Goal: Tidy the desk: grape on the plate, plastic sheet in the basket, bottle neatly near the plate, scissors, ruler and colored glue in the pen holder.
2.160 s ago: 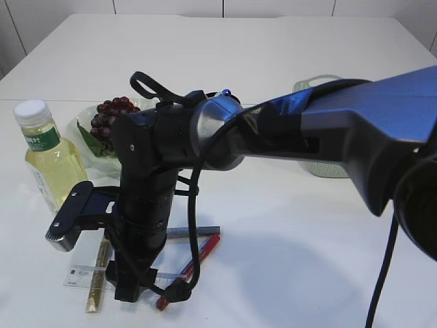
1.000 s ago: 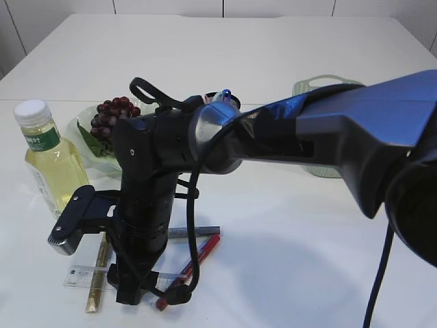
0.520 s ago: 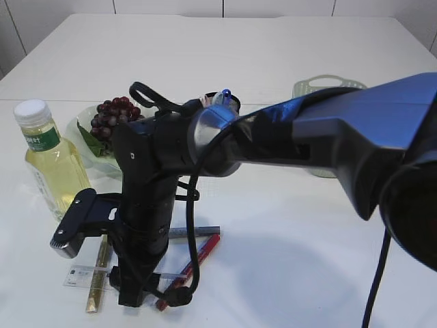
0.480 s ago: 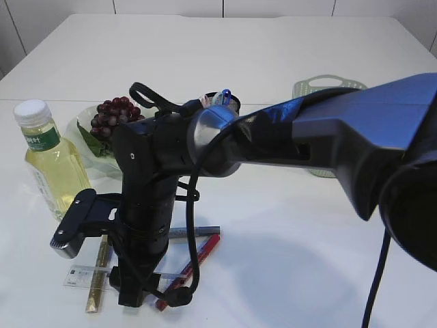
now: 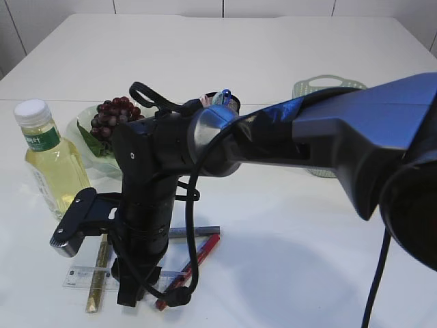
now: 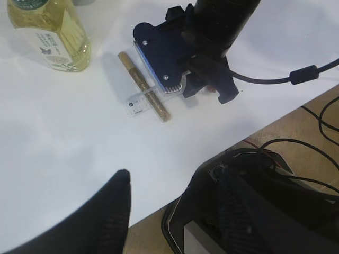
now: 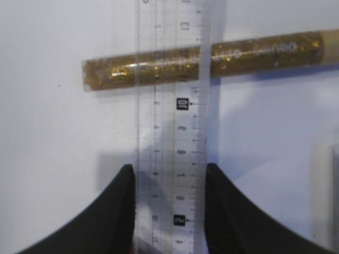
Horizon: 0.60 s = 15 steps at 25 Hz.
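Right gripper (image 7: 169, 203) is pinching the clear ruler (image 7: 172, 137) by its edges, could easily drag the gold glitter glue (image 7: 206, 61) underneath.

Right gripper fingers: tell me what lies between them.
The clear ruler lies between the right gripper's fingers, seen in the right wrist view, crossing over the gold glitter glue.

Your right arm now sits a little lower over the table's near left edge than it did two seconds back, its wrist dropped closer to the surface. The right pincer (image 7: 169, 211) has narrowed from its wider spread, and its two black fingers (image 7: 123, 211) now stand against the long edges of the clear ruler (image 7: 172, 132).
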### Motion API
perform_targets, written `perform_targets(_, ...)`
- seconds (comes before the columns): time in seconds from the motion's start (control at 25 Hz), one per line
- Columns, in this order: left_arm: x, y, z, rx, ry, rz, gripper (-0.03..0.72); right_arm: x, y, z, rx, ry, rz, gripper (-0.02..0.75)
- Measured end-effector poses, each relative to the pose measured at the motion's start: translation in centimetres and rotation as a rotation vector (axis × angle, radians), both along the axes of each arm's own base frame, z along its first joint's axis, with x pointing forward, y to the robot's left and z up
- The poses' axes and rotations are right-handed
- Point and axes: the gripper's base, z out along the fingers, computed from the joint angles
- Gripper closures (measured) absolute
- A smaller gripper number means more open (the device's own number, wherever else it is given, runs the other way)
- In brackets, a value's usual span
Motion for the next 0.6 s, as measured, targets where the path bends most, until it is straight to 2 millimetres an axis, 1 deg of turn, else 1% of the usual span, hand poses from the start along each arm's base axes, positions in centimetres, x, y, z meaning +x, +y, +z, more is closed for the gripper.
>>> perform_targets(0.36,0.0,0.0,0.0,0.000,0.000,0.000,0.303,-0.1,-0.1,0.1,-0.015,0.019,0.001,0.447)
perform_targets(0.48,0.0,0.0,0.0,0.000,0.000,0.000,0.303,-0.2,-0.1,0.9,-0.037,0.048,0.017,0.447)
perform_targets(0.6,0.0,0.0,0.0,0.000,0.000,0.000,0.305,0.1,0.3,2.2,-0.025,0.045,0.011,0.447)
